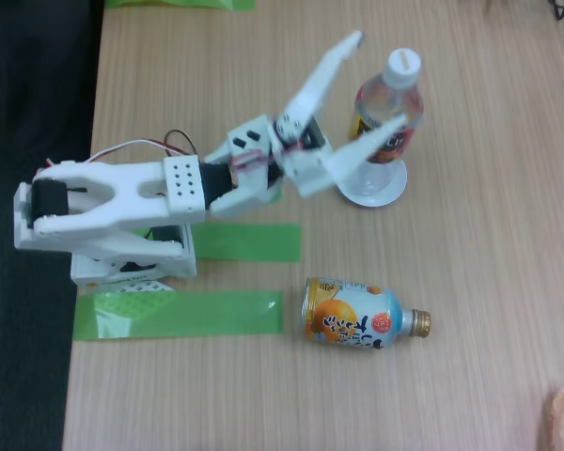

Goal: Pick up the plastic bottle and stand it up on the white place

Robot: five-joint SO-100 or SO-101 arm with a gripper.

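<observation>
- The white arm stretches from its base at the fixed view's left toward the upper right.
- Its gripper is spread wide, fingers splayed well apart.

upright plastic bottle stands near hand | fruit bottle-can lying well apart

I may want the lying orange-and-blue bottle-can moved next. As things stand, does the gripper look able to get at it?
Probably yes. The bottle-can lies alone on bare table, nothing on or against it. The gripper is open, its fingers raised and already off the plastic bottle standing on the white disc.
</observation>
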